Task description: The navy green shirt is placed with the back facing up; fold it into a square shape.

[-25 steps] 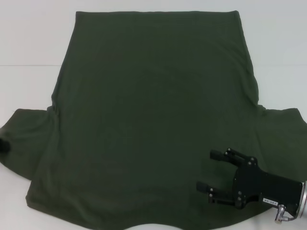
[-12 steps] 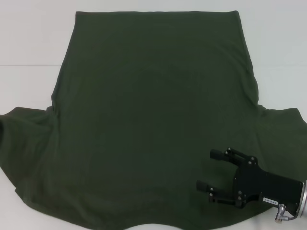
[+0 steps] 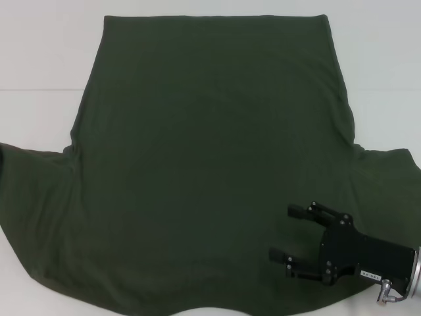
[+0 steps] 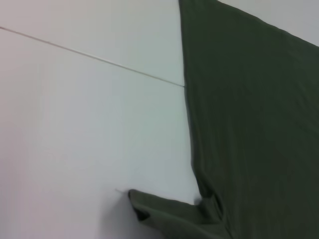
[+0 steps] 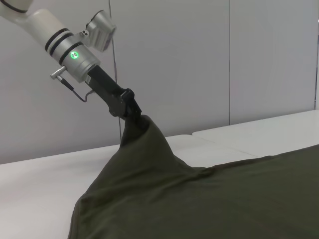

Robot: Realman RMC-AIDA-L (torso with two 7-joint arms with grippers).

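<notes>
White tabletop [image 3: 39, 52] under the spread navy green shirt [image 3: 210, 145]: your left gripper [image 5: 133, 113] pinches its lifted left sleeve for the first inward fold, right gripper [image 3: 289, 232] splayed, hovering.

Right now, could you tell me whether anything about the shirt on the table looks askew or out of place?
Yes. The navy green shirt is not lying flat: the left gripper has pinched its left sleeve and holds it up off the white table in a tented peak. The right gripper rests open above the shirt's right side.
</notes>
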